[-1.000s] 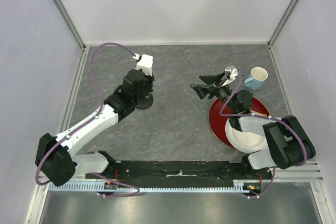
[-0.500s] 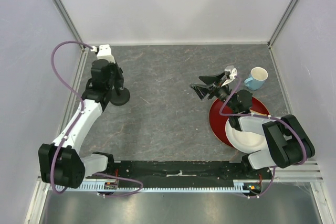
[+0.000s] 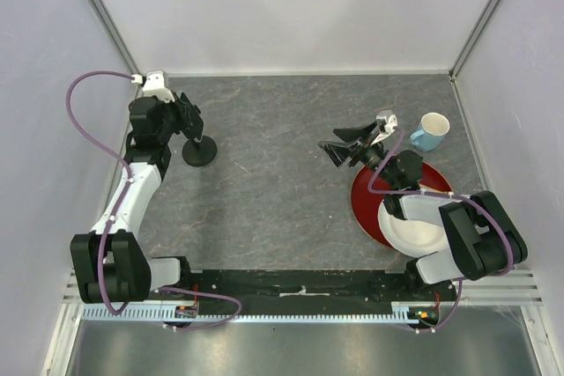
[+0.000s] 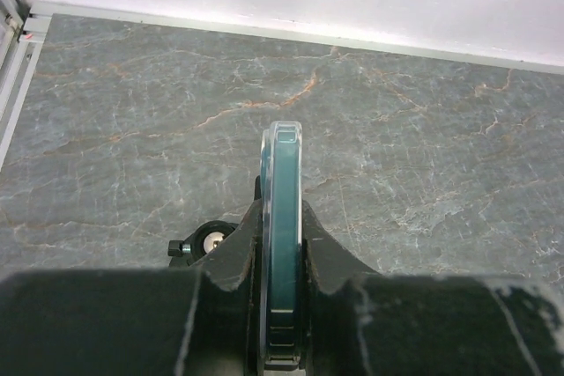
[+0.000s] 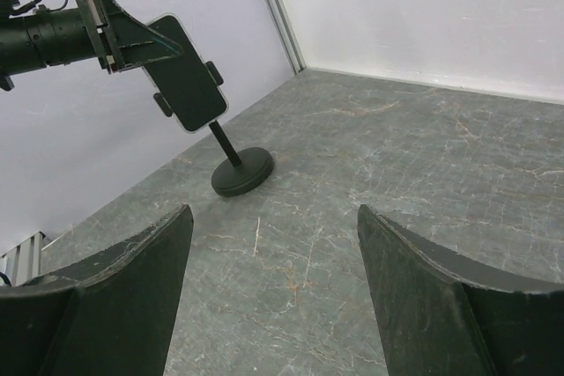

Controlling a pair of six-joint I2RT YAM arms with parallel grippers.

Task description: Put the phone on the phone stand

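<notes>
The phone (image 5: 187, 72), a dark slab, is tilted at the top of the phone stand (image 5: 242, 173), with the cradle's side clips at its edges. My left gripper (image 5: 141, 41) is shut on the phone from the wall side. In the left wrist view the phone (image 4: 282, 165) shows edge-on, pinched in my left gripper (image 4: 282, 217). From above, the left gripper (image 3: 183, 116) hangs over the stand's disc base (image 3: 200, 152) at the far left. My right gripper (image 3: 339, 143) is open and empty, well to the right; in its own view the right gripper (image 5: 273, 217) frames bare table.
A red plate (image 3: 363, 195) lies under the right arm with a white plate (image 3: 410, 233) on its near side. A light blue mug (image 3: 430, 131) stands at the far right. White walls enclose the table; the left wall is close behind the left gripper.
The left arm has swung left toward the wall with the phone in its grip. The stand's base has shifted left along with it. The right arm has not moved.
</notes>
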